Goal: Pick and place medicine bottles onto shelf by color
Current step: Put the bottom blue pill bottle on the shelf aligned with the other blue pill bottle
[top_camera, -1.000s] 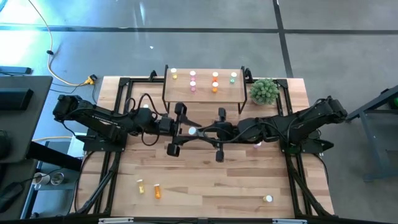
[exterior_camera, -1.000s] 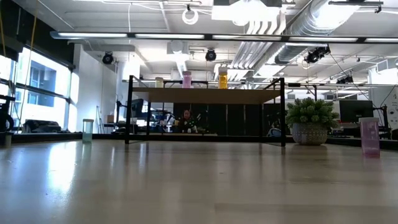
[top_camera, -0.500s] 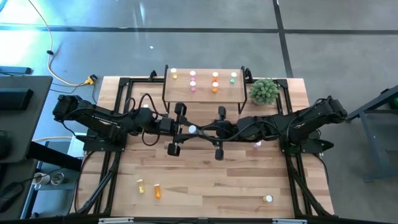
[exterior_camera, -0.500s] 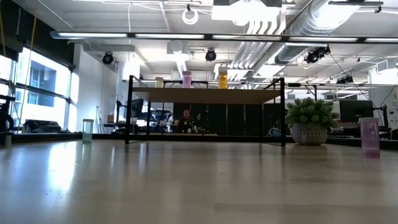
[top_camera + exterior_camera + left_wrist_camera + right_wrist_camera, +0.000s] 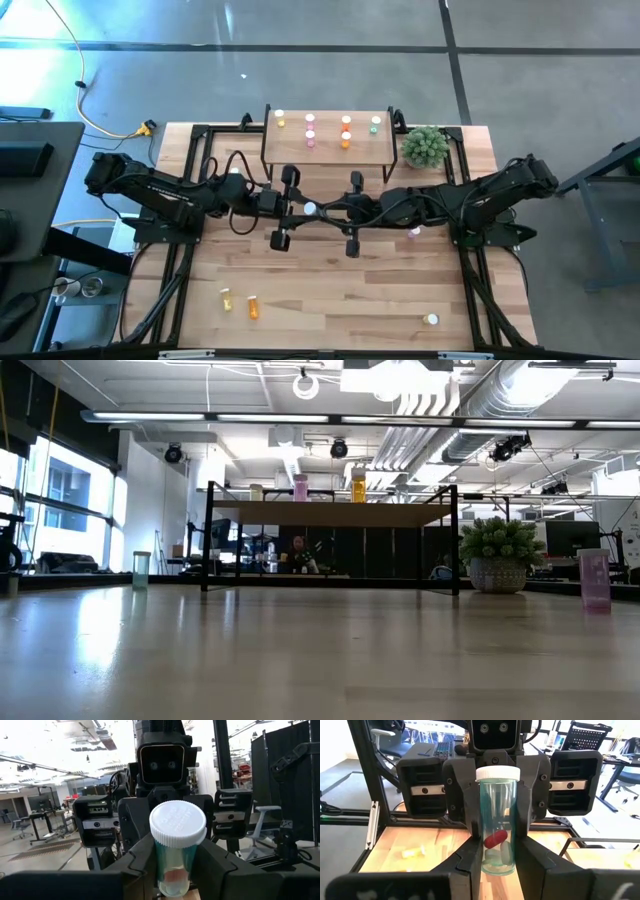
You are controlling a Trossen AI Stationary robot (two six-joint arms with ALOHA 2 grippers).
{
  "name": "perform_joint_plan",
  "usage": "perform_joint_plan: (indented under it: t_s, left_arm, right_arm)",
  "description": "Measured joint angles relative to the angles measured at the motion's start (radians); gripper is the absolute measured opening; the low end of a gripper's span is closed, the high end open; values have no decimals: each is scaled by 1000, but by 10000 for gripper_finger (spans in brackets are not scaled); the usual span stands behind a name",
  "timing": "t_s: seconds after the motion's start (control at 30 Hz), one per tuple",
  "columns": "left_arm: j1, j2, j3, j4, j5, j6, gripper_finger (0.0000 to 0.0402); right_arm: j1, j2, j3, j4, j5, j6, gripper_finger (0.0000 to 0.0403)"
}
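At the centre of the high view I had one green bottle (image 5: 309, 209) pinched between both grippers at once, the left gripper (image 5: 296, 209) and the right gripper (image 5: 322, 210) meeting nose to nose. Both pairs of fingers were clamped narrow on it. It stood cap up, below the shelf (image 5: 328, 150) in frame, neither arm nearer.

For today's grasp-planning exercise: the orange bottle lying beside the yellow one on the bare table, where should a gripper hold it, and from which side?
Probably mid-body, from straight above. The orange bottle lies on its side, long axis pointing roughly toward the shelf, so fingers closing across its narrow width should seat well, clear of the yellow bottle beside it.
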Motion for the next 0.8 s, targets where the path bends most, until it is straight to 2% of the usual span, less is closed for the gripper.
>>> perform_joint_plan:
  t_s: [0.1, 0.23, 0.4, 0.8]
  left_arm:
    - [0, 0, 0, -1, 0, -1, 95]
    - [0, 1, 0, -7, -4, -19, 95]
    - [-1, 2, 0, -45, -72, -18, 95]
    - [0, 2, 0, -208, -226, -26, 95]
  right_arm:
    - [0, 0, 0, -3, 0, -4, 95]
    - [0, 0, 0, -17, 3, 3, 134]
    - [-2, -1, 0, -95, 7, 10, 172]
    - [-69, -1, 0, -418, 2, 134, 179]
